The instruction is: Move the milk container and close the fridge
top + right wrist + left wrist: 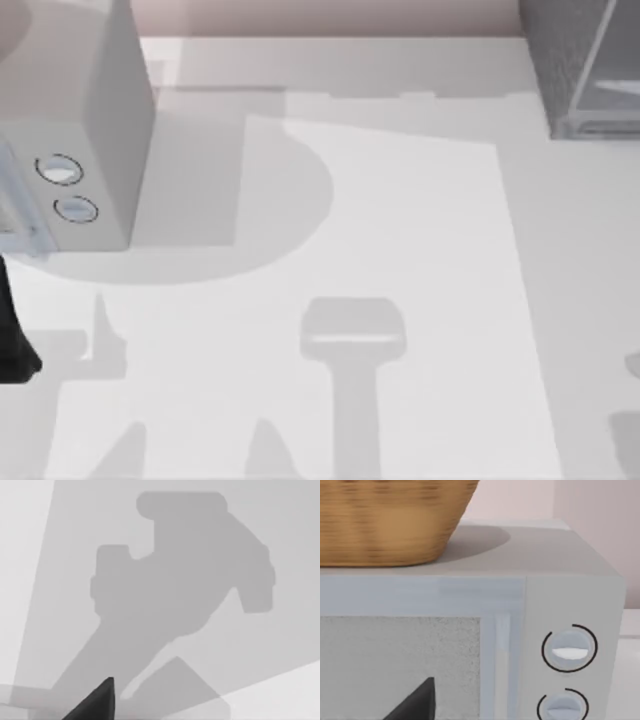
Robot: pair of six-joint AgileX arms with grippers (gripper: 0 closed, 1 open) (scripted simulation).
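Fridge at one o'clock, microwave at nine.
The fridge [560, 70] and microwave [90, 130] stand well apart; a basket [390, 520] sits on the microwave; finger states cannot be told.

— What do we see of our own body?

— Very little. In the top view, a black, matte part of our left arm [14, 340] sits at nine o'clock, widening to a flat, angular end.

— And from the wrists?

— One black wedge-shaped fingertip [417, 702] of the left gripper, and another fingertip [97, 702] like it on the right. Both are plain and unmarked.
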